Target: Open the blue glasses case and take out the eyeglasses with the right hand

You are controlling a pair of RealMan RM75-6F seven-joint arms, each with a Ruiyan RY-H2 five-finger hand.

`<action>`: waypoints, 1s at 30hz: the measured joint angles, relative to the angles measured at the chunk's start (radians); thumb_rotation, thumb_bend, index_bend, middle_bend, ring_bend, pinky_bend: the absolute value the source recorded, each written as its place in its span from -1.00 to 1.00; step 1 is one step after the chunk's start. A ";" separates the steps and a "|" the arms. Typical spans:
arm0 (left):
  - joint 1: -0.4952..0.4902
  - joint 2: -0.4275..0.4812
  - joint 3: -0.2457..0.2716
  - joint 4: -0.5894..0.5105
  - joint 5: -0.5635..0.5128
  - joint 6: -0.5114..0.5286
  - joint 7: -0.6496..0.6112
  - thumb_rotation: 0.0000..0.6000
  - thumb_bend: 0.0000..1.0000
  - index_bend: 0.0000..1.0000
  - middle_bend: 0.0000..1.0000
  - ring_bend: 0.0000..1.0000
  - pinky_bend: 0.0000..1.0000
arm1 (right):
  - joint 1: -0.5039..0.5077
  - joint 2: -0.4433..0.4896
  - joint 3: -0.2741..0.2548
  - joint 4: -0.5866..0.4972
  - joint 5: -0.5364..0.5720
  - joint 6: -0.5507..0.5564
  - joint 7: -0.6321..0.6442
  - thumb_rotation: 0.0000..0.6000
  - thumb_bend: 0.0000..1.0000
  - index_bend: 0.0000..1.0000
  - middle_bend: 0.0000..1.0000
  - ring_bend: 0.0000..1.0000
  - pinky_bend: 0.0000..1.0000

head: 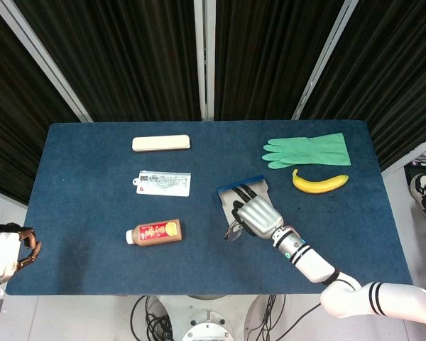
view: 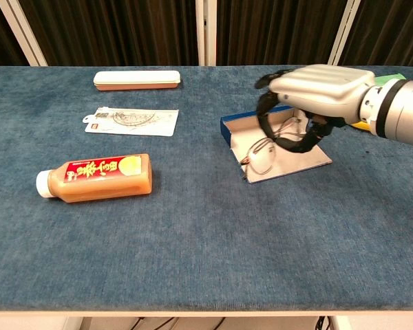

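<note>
The blue glasses case (view: 293,161) lies open on the table, its pale lining up; in the head view the case (head: 229,194) sits just right of the middle. My right hand (view: 318,92) hovers over it and pinches the wire-framed eyeglasses (view: 260,153), which hang tilted from the fingers, one lens low over the case's front edge. From above, the right hand (head: 258,216) covers the case's near half and a lens of the eyeglasses (head: 232,231) sticks out on its left. My left hand (head: 23,247) stays beyond the table's near left corner, fingers loosely curved, holding nothing.
An orange drink bottle (head: 155,232) lies on its side front left. Behind it are a printed card (head: 164,182) and a beige pencil box (head: 161,143). A green rubber glove (head: 307,150) and a banana (head: 319,182) lie far right.
</note>
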 measured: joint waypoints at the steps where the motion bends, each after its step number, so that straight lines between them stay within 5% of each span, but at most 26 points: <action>1: 0.000 0.000 0.000 0.000 0.000 0.000 0.000 1.00 -0.25 0.33 0.31 -0.15 -0.19 | 0.015 -0.002 0.000 -0.005 -0.011 -0.022 -0.002 1.00 -0.05 0.34 -0.34 -1.00 -1.00; 9: 0.000 0.000 0.000 0.002 -0.001 0.000 -0.006 1.00 -0.26 0.33 0.31 -0.15 -0.19 | 0.124 -0.126 0.014 0.059 -0.027 -0.141 -0.050 1.00 -0.18 0.06 -0.47 -1.00 -1.00; 13: 0.000 0.001 0.000 0.003 0.000 0.000 -0.009 1.00 -0.25 0.33 0.31 -0.15 -0.19 | 0.155 -0.222 0.021 0.148 -0.025 -0.154 -0.068 1.00 -0.38 -0.89 -0.70 -1.00 -1.00; 14: 0.000 0.001 0.000 0.003 0.000 0.000 -0.011 1.00 -0.25 0.33 0.31 -0.15 -0.19 | 0.158 -0.239 0.021 0.165 -0.027 -0.152 -0.072 1.00 -0.41 -0.96 -0.72 -1.00 -1.00; 21: 0.000 0.003 0.000 0.003 0.001 -0.003 -0.020 1.00 -0.25 0.33 0.31 -0.15 -0.19 | 0.130 -0.209 0.004 0.140 -0.021 -0.087 -0.110 1.00 -0.58 -1.00 -0.79 -1.00 -1.00; 30: -0.001 0.001 0.001 0.004 0.004 -0.001 -0.008 1.00 -0.25 0.33 0.31 -0.15 -0.19 | -0.101 0.035 -0.051 -0.020 -0.001 0.227 -0.105 1.00 -0.58 -1.00 -0.81 -1.00 -1.00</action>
